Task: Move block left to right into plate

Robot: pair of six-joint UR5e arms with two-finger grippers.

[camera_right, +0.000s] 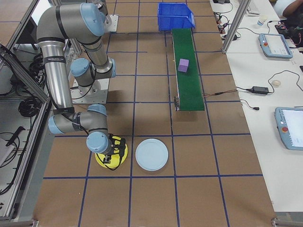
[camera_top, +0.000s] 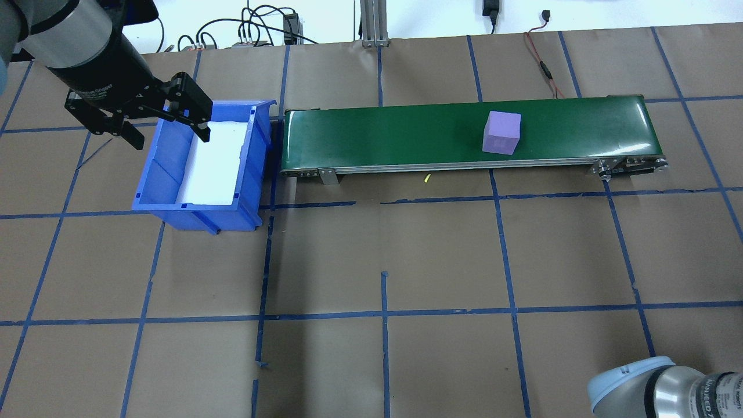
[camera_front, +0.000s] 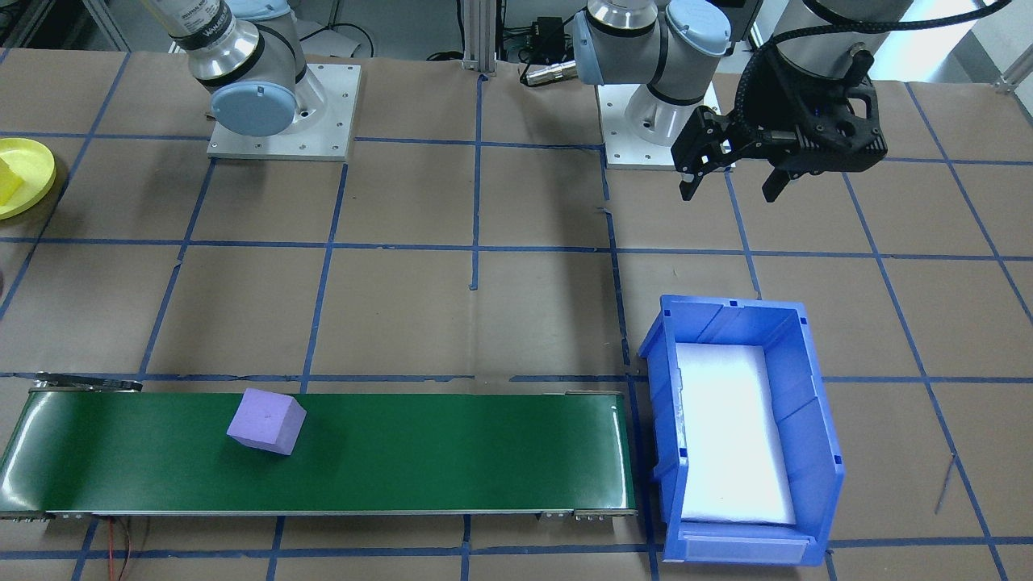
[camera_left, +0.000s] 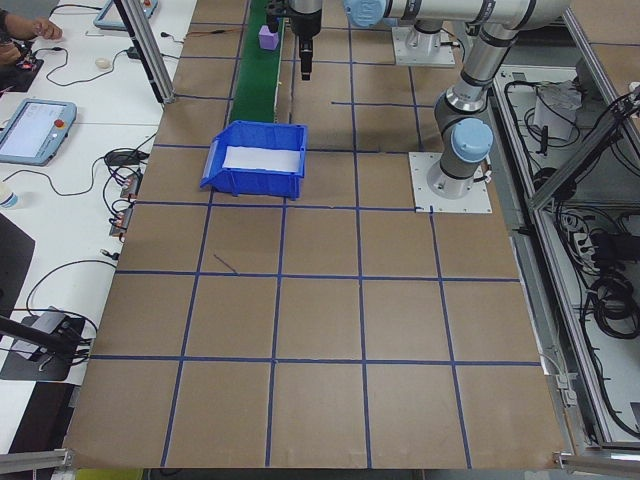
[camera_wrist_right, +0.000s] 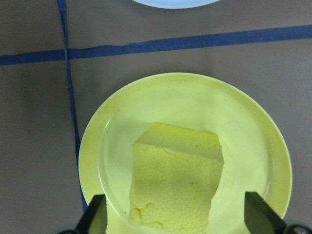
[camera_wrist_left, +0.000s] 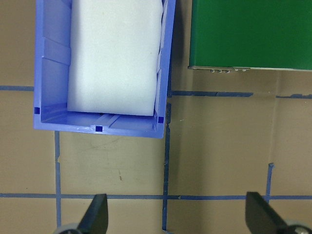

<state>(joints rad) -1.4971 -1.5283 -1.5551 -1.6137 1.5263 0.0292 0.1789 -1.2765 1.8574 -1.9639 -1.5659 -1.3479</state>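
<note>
A purple block (camera_front: 266, 421) (camera_top: 502, 132) lies on the green conveyor belt (camera_front: 444, 452), toward the robot's right end. The yellow plate (camera_wrist_right: 195, 92) (camera_front: 40, 161) sits on the table at the far right and holds a yellow block (camera_wrist_right: 175, 180). My right gripper (camera_wrist_right: 175, 209) (camera_right: 112, 155) hovers straight over that plate, open, its fingers wide on either side of the yellow block and not touching it. My left gripper (camera_front: 730, 190) (camera_top: 172, 139) hangs open and empty above the table beside the blue bin (camera_top: 168, 174).
The blue bin (camera_front: 815, 403) with a white foam liner stands at the belt's left end. A pale blue plate (camera_right: 151, 154) lies next to the yellow one. Blue tape lines grid the brown table. Operators' desks with tablets line the far side.
</note>
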